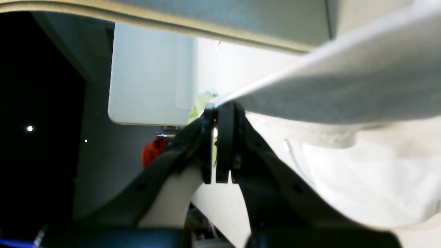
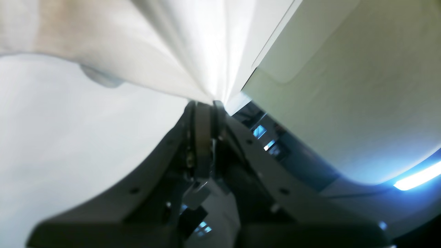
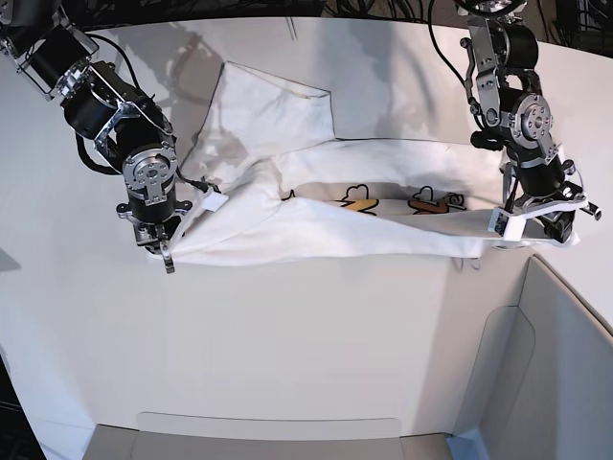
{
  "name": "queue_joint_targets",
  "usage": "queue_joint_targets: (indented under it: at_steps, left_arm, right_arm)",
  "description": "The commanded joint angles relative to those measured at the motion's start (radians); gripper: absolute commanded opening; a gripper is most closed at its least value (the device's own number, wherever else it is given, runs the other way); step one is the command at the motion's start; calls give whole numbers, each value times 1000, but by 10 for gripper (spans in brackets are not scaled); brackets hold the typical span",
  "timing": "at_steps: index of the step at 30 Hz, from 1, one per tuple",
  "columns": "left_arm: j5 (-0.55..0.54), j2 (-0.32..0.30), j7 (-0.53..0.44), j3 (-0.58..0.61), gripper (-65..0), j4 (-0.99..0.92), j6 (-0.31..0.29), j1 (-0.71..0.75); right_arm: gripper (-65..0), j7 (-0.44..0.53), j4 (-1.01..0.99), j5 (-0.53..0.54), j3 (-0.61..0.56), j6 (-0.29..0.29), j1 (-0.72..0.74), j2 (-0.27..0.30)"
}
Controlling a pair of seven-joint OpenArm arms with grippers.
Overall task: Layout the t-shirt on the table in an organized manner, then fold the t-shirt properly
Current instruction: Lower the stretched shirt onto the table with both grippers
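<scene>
In the base view alone, t-shirt [image 3: 326,225] stretched between both claws.

My left gripper [image 1: 216,113], frame centre, jaws pinched on the t-shirt [image 1: 348,82] edge; white cloth spreads right. Red object [image 1: 153,151] lower left, blurred.

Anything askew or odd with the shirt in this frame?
Yes. The t-shirt is not flat: it is stretched between the left pincer and right pincer, doubled over along its length so only a sliver of print shows, with a sleeve flap sticking out toward the far side of the table. No damage visible.
</scene>
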Motion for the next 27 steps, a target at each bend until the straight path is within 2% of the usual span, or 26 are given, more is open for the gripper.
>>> queue_joint_targets:
  at_steps: [1,8,13,15,21,23,27]
  left_arm:
    - [16,9,-8,2,-650,19,18,-10]
    - [19,26,-12,-4,-650,47,18,86]
    - [86,29,-19,-3,-650,50,18,159]
    - [111,29,-19,-1,-650,52,18,179]
    - [120,29,-20,-7,-650,53,20,136]
    - [120,29,-20,-7,-650,55,20,86]
    - [149,26,-20,-7,-650,56,20,18]
  right_arm:
    - [-650,-12,36,-18,32,-12,-9,26]
    - [-650,-11,164,-13,186,-12,-180,86]
    - [-650,-8,190,-10,290,-12,-255,109]
    - [-650,-6,196,30,330,-12,-267,112]
    - [-650,-6,208,145,463,-18,-275,94]
    - [-650,-6,211,156,488,-18,-267,77]
    - [-650,-8,224,160,552,-18,-281,78]
